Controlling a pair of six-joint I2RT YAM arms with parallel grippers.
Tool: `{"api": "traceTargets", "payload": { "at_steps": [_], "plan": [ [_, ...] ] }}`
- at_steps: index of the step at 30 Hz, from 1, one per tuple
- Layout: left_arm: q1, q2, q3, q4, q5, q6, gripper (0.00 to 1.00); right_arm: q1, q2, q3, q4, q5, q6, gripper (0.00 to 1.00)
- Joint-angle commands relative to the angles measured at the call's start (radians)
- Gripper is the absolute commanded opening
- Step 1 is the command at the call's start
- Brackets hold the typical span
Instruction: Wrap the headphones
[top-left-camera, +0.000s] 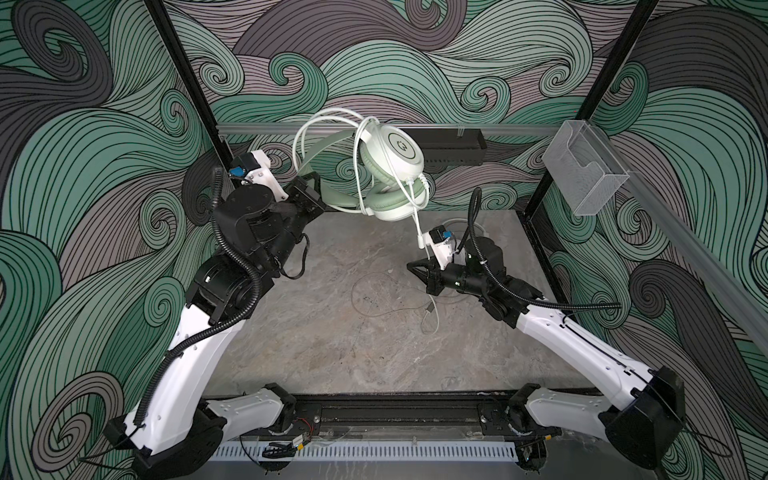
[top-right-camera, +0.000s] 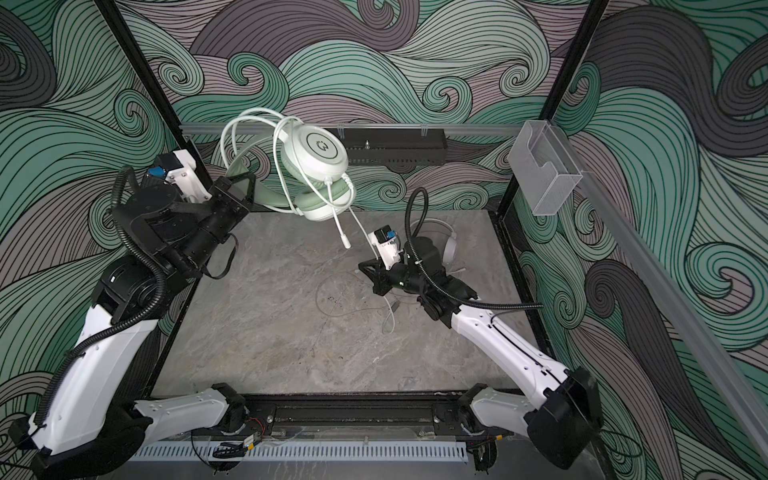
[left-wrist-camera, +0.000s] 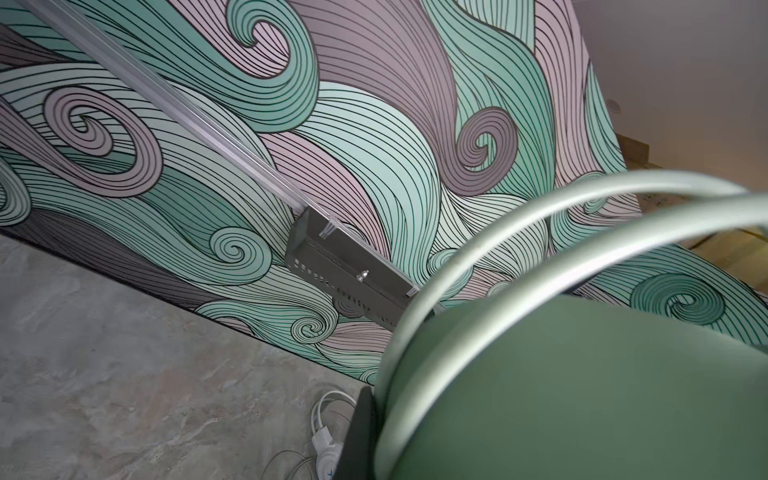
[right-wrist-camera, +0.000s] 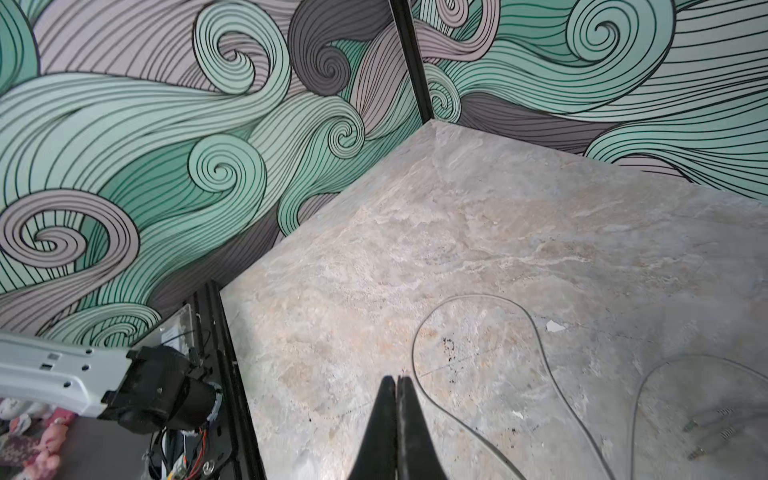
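Item 1, mint headset: held in the air above the far edge of the table, earcups stacked one over the other, upper cup's round outer face toward the camera in both top views. Its white cord runs in loose loops over the headband and across the cups; a white mic boom hangs down from the upper cup. Left gripper: closed on the headset's green padded headband, which fills the left wrist view beside the two pale arches of the frame. Item 2, white headset: lying on the table at the far right, mostly hidden behind the right arm in both top views; the left wrist view shows part of it, with a blue mark low on the cup. Right gripper: well above the table, right of centre, pointing toward the middle, jaws pressed fully together, nothing seen between the tips. Item 3, thin grey cable: loose loop flat on the table centre, passing just beside the right gripper tip in the right wrist view. Item 4, white cord end with plug: on the table below the right gripper; it belongs to the mint headset. Fixtures: clear holder on the right rail; black box on the back wall.
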Motion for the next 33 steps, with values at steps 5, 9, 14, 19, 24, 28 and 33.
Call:
{"api": "traceTargets", "payload": {
  "at_steps": [5, 9, 14, 19, 24, 28, 33],
  "plan": [
    [0.099, 0.048, 0.06, 0.102, 0.011, -0.304, 0.0, 0.118, 0.012, 0.019, -0.2, 0.186, -0.133, 0.0],
    [0.138, 0.071, 0.017, 0.117, 0.064, -0.428, 0.0, 0.173, 0.055, 0.063, -0.229, 0.271, -0.175, 0.0],
    [0.156, 0.084, -0.022, 0.12, 0.078, -0.49, 0.0, 0.215, 0.09, 0.082, -0.249, 0.319, -0.204, 0.0],
    [0.175, 0.097, -0.076, 0.13, 0.065, -0.543, 0.0, 0.273, 0.093, 0.093, -0.24, 0.323, -0.237, 0.0],
    [0.185, 0.13, -0.1, 0.136, 0.036, -0.571, 0.0, 0.32, 0.104, 0.114, -0.248, 0.331, -0.256, 0.0],
    [0.185, 0.172, -0.064, 0.1, 0.016, -0.534, 0.0, 0.347, 0.118, 0.142, -0.267, 0.347, -0.277, 0.0],
    [0.183, 0.184, -0.094, 0.068, -0.047, -0.411, 0.0, 0.374, 0.119, 0.203, -0.305, 0.37, -0.306, 0.0]
  ]
}}
